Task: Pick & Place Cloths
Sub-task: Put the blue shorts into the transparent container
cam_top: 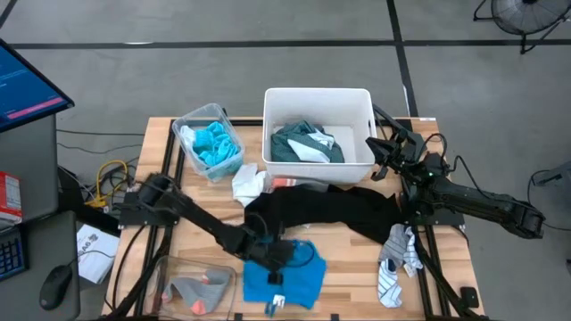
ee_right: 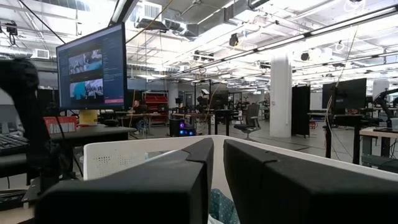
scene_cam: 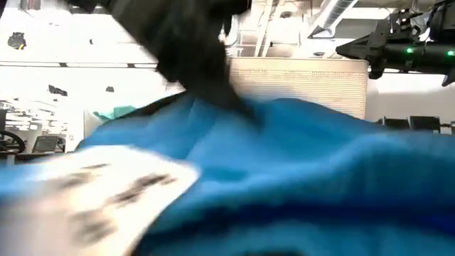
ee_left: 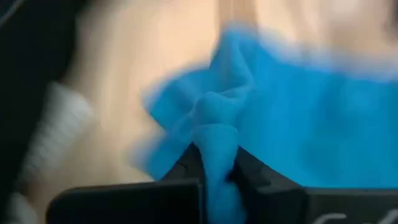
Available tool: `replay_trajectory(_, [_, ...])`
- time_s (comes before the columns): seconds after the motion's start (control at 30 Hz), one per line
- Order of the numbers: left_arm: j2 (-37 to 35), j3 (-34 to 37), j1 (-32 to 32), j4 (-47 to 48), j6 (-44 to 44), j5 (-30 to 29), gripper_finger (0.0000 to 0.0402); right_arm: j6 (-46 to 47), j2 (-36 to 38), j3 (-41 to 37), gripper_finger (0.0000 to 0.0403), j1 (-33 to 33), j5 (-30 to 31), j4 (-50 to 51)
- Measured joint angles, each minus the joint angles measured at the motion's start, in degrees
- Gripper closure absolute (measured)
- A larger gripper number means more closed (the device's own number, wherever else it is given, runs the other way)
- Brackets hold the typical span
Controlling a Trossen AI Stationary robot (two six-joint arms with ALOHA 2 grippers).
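At the six o'clock edge of the wooden tabletop (cam_top: 201,236), the soft bright blue cloth (cam_top: 285,275) lies rumpled, a fold pinched between the left hand's (cam_top: 275,253) fingers. Judging by the layout, little is done: only a teal-and-white garment (cam_top: 306,144) sits in the white rectangular plastic tub (cam_top: 318,95). The limp black garment (cam_top: 335,209), crumpled white cloth (cam_top: 249,185) and striped socks (cam_top: 396,259) remain. The right hand (cam_top: 385,157) waits at the tub's three o'clock rim, fingers nearly together, empty.

White tub (cam_top: 361,102) sits far-centre with a garment (cam_top: 303,143) in it, a clear bin (cam_top: 192,120) just left. A big cloth (cam_top: 348,209) spreads mid-table; another cloth (cam_top: 294,281) near-centre, socks (cam_top: 397,263) near-right.
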State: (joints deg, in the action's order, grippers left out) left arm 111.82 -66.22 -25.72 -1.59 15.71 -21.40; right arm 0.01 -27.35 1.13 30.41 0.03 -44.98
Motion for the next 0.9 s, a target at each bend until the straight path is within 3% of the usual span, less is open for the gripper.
replay_trajectory(0.1, [-7.72, -0.21, 1.19, -0.81, -0.25, -3.44, 0.0396, 0.02, 0.0, 0.01, 0.0365, 0.01, 0.0, -0.01])
replay_trajectory(0.27, [-22.51, -0.2, 3.69, 0.13, -2.48, -14.2, 0.0396, 0.02, 0.0, 0.0, 0.0365, 0.0, 0.0, 0.0])
replay_trajectory(0.73, [-57.55, 2.59, 15.56, 0.77, -34.54, -46.02, 0.0395, 0.02, 0.01, 0.0, 0.0365, -0.01, 0.0, 0.0])
replay_trajectory(0.9, [-66.24, 8.36, 24.83, 0.67, -35.04, -47.9, 0.0397, 0.02, 0.02, 0.01, 0.0365, 0.0, 0.0, -0.01])
